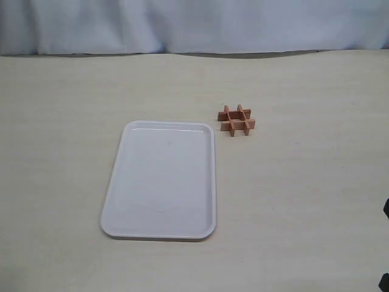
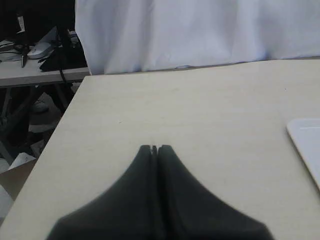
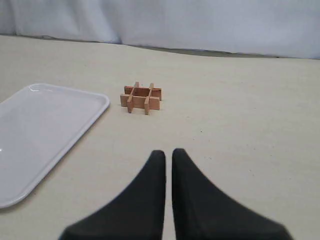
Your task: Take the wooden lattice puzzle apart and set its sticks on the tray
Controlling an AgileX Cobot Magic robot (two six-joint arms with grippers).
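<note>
Pressing tip to tip, the left gripper (image 2: 155, 149) has its dark fingers (image 2: 177, 200) clenched on nothing, poised over the pale table (image 2: 200, 100), with a corner of the white tray (image 2: 306, 137) just off to one side. Over to the right gripper (image 3: 168, 153): its jaws are drawn in too, only a thin sliver of table showing between them, and nothing gripped. Out ahead of those tips, well apart from them, sits the wooden lattice puzzle (image 3: 141, 98), all four sticks (image 3: 140, 103) locked in their hash shape, flat on the table. From the exterior view, the puzzle (image 1: 236, 120) lies just beside the tray's (image 1: 161, 182) far right corner, close but not touching. A white cloth backdrop (image 1: 194, 24) hangs along the table's far edge.
</note>
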